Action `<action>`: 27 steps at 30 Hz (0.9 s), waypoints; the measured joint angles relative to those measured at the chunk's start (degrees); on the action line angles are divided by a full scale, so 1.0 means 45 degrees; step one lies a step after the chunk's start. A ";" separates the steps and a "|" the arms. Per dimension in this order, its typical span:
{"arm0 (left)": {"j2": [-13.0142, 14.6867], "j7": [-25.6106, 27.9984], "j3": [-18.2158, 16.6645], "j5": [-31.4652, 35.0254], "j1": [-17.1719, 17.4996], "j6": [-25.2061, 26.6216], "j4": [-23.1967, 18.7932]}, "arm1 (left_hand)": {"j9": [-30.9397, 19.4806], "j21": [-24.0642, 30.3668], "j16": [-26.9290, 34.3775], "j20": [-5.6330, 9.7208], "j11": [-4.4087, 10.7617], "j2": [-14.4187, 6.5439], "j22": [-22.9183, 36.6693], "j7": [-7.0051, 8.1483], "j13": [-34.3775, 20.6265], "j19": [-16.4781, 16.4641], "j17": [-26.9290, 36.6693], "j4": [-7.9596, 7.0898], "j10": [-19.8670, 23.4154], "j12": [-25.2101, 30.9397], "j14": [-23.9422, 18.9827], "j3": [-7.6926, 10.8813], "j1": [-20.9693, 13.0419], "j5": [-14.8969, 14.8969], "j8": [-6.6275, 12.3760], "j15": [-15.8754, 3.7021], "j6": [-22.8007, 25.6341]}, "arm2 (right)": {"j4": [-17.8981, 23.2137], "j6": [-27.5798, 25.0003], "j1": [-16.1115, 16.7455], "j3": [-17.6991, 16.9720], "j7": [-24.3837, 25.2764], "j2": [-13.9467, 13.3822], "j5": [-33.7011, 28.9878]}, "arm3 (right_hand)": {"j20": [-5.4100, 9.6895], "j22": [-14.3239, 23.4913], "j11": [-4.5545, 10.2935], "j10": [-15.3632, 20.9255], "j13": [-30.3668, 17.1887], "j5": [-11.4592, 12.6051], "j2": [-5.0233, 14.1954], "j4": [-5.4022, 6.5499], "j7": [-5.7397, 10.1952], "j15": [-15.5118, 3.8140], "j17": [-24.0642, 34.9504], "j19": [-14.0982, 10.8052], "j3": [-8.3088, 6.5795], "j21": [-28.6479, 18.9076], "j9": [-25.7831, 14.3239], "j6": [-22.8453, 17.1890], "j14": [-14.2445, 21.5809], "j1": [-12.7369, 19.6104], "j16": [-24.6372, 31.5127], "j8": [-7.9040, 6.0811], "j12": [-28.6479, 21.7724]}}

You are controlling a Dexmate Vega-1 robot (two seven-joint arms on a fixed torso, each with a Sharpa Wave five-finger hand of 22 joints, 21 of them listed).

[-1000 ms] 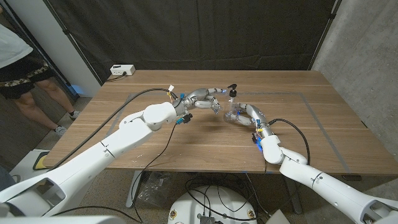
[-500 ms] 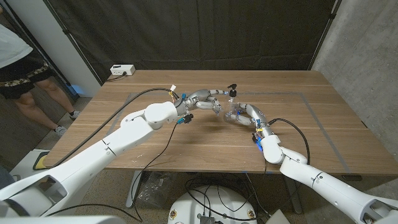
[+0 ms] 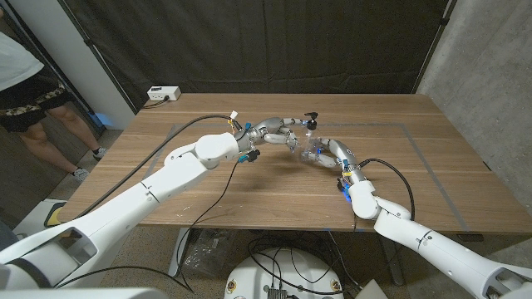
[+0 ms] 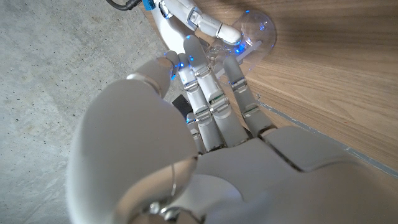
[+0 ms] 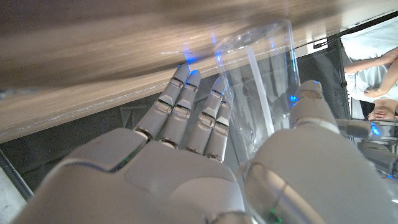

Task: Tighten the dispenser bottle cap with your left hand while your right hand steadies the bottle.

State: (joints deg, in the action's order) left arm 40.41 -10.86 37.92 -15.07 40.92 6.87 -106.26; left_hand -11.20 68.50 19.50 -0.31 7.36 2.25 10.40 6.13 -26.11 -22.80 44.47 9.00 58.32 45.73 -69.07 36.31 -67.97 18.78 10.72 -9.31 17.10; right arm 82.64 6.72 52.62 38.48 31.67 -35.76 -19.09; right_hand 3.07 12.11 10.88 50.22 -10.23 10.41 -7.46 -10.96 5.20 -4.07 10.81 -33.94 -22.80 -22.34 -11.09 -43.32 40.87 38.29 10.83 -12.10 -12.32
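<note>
We see a rectangular wooden table (image 3: pixel 249 178) with pale tape lines (image 3: pixel 424 154) marked on its top, set against a black curtain (image 3: pixel 249 41) across the upper part of the frame and a grey concrete wall (image 3: pixel 490 75) at upper right. At the upper left edge a person (image 3: pixel 29 91) in dark shorts stands beside the table. A small white power box (image 3: pixel 164 94) sits on the table's far left corner. A black cable (image 3: pixel 179 133) runs along the left arm. In the upper centre, the left hand (image 3: pixel 287 131) reaches in from the left, its fingertips (image 4: pixel 189 46) gathered at the black pump cap (image 3: pixel 311 117) of the clear plastic dispenser bottle (image 3: pixel 312 148); we cannot tell whether they grip it. Just right, the right hand (image 3: pixel 331 152) wraps the bottle, fingers (image 5: pixel 186 106) and thumb on opposite sides of its clear wall.
</note>
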 measured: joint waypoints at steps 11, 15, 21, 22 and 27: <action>-0.0205 -0.0338 0.0182 0.0101 -0.0314 -0.0218 0.0488 | 0.0000 0.0100 -0.0050 0.0000 0.0000 0.0001 0.0000 0.0000 0.0000 0.0000 0.0060 -0.0021 0.0000 0.0002 0.0000 0.0018 0.0001 -0.0008 0.0000 0.0000 -0.0001 | 0.0145 -0.0149 0.0135 -0.0045 0.0099 -0.0026 0.0012 | 0.0000 -0.0001 0.0000 0.0000 -0.0006 0.0001 -0.0007 0.0001 0.0001 0.0000 -0.0001 0.0000 0.0001 0.0000 0.0001 0.0000 0.0000 0.0007 0.0000 -0.0047 0.0003; -0.0298 -0.0515 0.0275 0.0123 -0.0479 -0.0254 0.0745 | 0.0001 0.0108 -0.0049 -0.0001 0.0000 0.0001 0.0000 0.0000 0.0000 0.0000 0.0059 -0.0018 0.0000 0.0003 0.0000 0.0016 0.0001 -0.0010 0.0000 0.0000 -0.0001 | 0.0205 -0.0219 0.0176 -0.0051 0.0132 -0.0026 0.0013 | 0.0000 0.0000 0.0000 0.0000 -0.0007 -0.0001 -0.0008 0.0001 0.0000 0.0000 -0.0002 0.0000 0.0001 0.0000 0.0002 -0.0001 0.0000 0.0008 0.0000 -0.0047 0.0006; -0.0544 -0.0931 0.0499 0.0231 -0.0903 -0.0465 0.1341 | 0.0000 0.0108 -0.0049 0.0052 0.0000 0.0067 0.0000 0.0000 0.0000 0.0053 0.0089 -0.0018 0.0000 0.0008 0.0000 0.0015 0.0067 -0.0048 0.0000 0.0000 -0.0001 | 0.0338 -0.0381 0.0257 -0.0064 0.0182 -0.0018 0.0001 | 0.0000 -0.0001 0.0000 0.0000 -0.0014 -0.0013 -0.0009 0.0002 0.0000 0.0001 -0.0002 0.0000 0.0002 0.0000 0.0004 0.0000 0.0000 0.0009 0.0000 -0.0045 0.0049; -0.0600 -0.0985 0.0545 0.0249 -0.1001 -0.0498 0.1461 | 0.0000 0.0108 -0.0049 0.0071 0.0000 0.0067 0.0000 0.0000 0.0000 0.0072 0.0100 -0.0018 0.0000 0.0045 0.0000 0.0015 0.0067 -0.0048 0.0000 0.0000 0.0000 | 0.0341 -0.0382 0.0260 -0.0064 0.0183 -0.0018 0.0001 | 0.0000 -0.0001 0.0000 0.0000 -0.0014 -0.0014 -0.0009 0.0002 0.0000 0.0000 -0.0002 0.0000 0.0002 0.0000 0.0004 -0.0001 -0.0001 0.0009 0.0000 -0.0044 0.0050; -0.0812 -0.1334 0.0712 0.0402 -0.1343 -0.0807 0.1886 | 0.0000 0.0108 -0.0049 0.0071 0.0000 0.0066 0.0000 0.0000 0.0000 0.0072 0.0081 -0.0017 0.0000 0.0064 0.0000 0.0014 0.0067 -0.0048 0.0000 0.0000 -0.0001 | 0.0428 -0.0504 0.0316 -0.0069 0.0225 0.0010 -0.0013 | 0.0000 -0.0001 0.0000 0.0000 -0.0014 -0.0015 -0.0010 0.0003 0.0001 0.0000 -0.0003 0.0000 0.0002 0.0000 0.0008 -0.0001 -0.0001 0.0010 0.0000 -0.0041 0.0052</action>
State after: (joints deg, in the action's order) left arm 36.76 -16.86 41.12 -13.26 34.88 3.23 -97.77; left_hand -11.20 68.99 19.28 0.01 7.35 2.55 10.40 6.13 -26.11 -22.48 44.83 8.92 58.32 46.02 -69.07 36.37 -67.67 18.56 10.72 -9.31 17.10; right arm 84.57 4.45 54.04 38.17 32.68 -35.71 -19.15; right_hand 3.07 12.11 10.88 50.22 -10.30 10.34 -7.51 -10.95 5.21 -4.07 10.80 -33.94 -22.79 -22.34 -11.06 -43.32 40.87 38.34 10.83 -12.29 -12.08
